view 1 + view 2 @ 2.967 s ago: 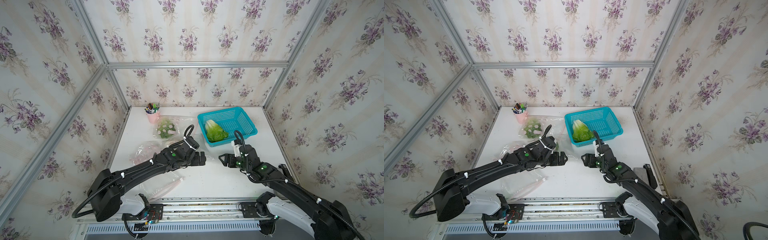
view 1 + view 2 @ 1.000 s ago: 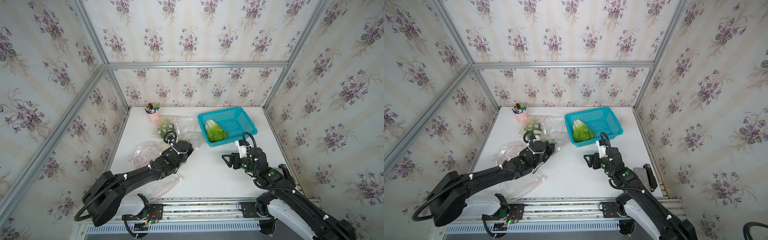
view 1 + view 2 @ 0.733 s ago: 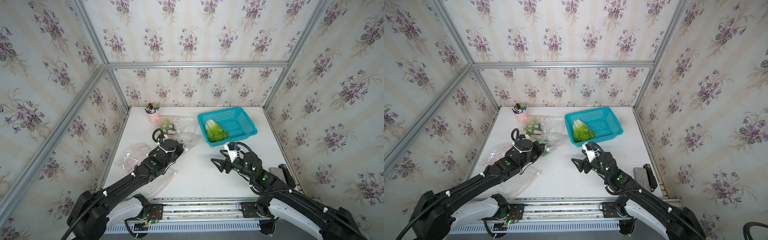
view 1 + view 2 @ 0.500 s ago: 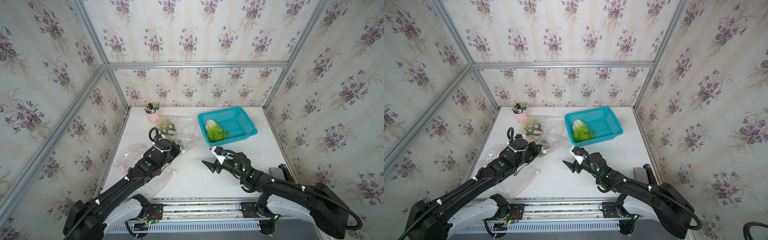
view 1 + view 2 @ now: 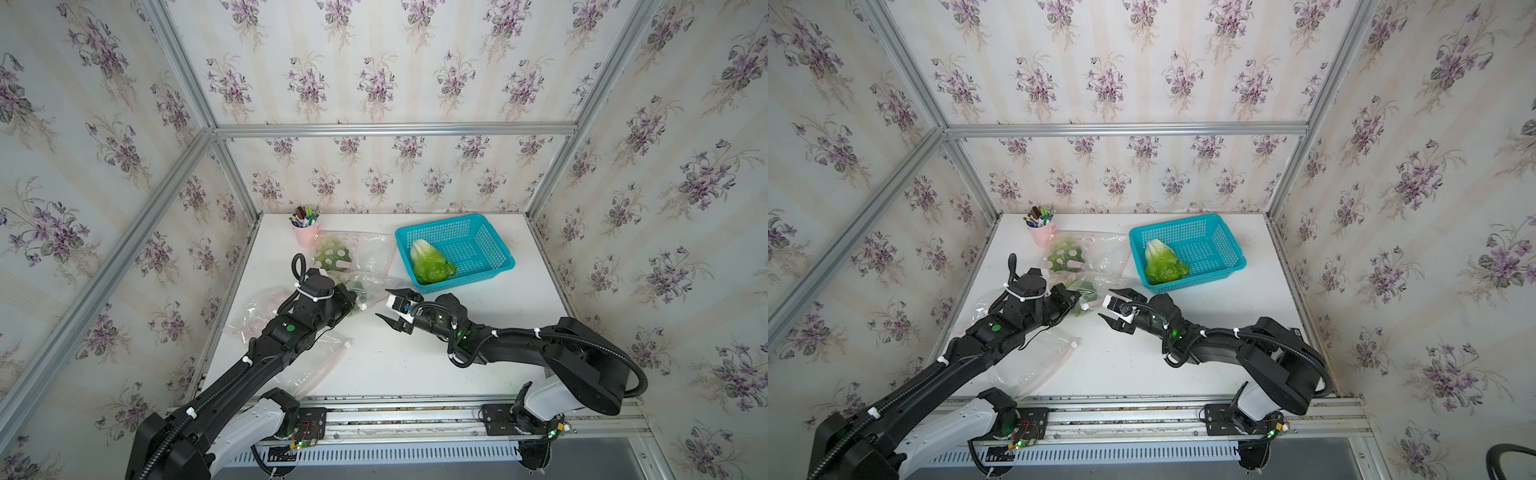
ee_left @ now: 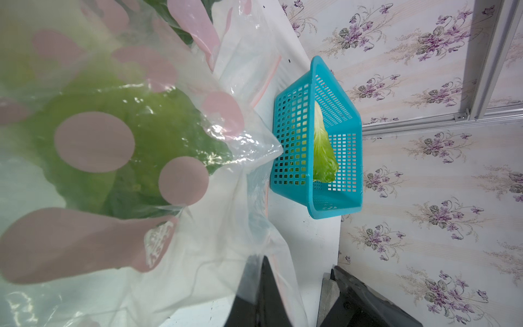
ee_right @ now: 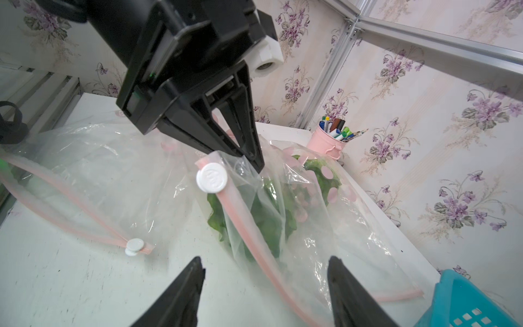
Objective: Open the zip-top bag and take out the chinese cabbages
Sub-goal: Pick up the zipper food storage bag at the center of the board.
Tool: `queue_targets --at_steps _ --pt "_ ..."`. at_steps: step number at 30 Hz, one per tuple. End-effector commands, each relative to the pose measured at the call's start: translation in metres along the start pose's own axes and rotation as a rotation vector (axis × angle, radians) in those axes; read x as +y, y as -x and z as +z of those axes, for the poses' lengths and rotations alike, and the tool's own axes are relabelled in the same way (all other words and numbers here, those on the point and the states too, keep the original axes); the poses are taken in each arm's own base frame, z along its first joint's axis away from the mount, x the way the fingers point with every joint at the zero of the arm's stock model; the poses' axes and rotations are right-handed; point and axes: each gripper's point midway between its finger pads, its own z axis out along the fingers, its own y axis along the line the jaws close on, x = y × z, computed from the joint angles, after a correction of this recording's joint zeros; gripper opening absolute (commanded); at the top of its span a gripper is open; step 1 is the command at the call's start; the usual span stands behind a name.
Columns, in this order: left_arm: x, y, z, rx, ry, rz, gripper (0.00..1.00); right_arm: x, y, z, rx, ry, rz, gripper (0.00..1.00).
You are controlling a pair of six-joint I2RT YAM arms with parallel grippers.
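The clear zip-top bag [image 5: 370, 257] with pink dots lies left of the basket, and green chinese cabbages [image 5: 332, 259] [image 7: 268, 215] show inside it. My left gripper [image 5: 355, 301] [image 7: 256, 161] is shut on the bag's upper corner, right beside the white slider [image 7: 211, 178], lifting the film [image 6: 198, 254]. The pink zip strip [image 7: 246, 223] hangs down from there. My right gripper [image 5: 382, 303] [image 7: 265, 259] is open, a short way in front of the bag's mouth, with nothing between its fingers. One chinese cabbage [image 5: 430, 264] [image 6: 322, 150] lies in the basket.
The teal basket [image 5: 490, 245] [image 5: 1223, 245] stands at the back right. A pink pen cup [image 5: 306, 232] [image 7: 328, 141] is at the back left, behind the bag. Other empty clear zip bags [image 5: 266, 307] [image 7: 85, 175] lie under and left of my left arm.
My right gripper has swung left across the table to face the bag's mouth. My left arm has drawn back leftward and its gripper has closed on the bag's corner.
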Motion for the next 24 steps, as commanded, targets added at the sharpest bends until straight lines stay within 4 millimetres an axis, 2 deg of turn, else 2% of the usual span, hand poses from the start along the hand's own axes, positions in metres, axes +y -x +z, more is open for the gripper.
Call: queue_targets --at_steps 1,9,14,17,24 --pt "-0.005 -0.002 0.001 0.024 -0.018 0.007 0.00 0.001 0.010 0.010 -0.042 -0.007 -0.078 0.63" --pt "-0.003 -0.002 0.000 0.041 -0.022 0.013 0.00 -0.005 -0.001 0.029 -0.026 -0.047 -0.061 0.43" --pt "-0.002 -0.002 0.000 0.051 -0.015 0.022 0.00 -0.009 -0.003 0.031 -0.030 -0.075 -0.050 0.31" --pt "-0.002 -0.003 0.001 0.061 -0.014 0.031 0.00 -0.019 0.000 0.031 -0.033 -0.128 -0.018 0.22" --pt "-0.003 -0.004 0.002 0.083 -0.015 0.056 0.00 -0.017 -0.001 0.033 -0.030 -0.116 -0.015 0.00"
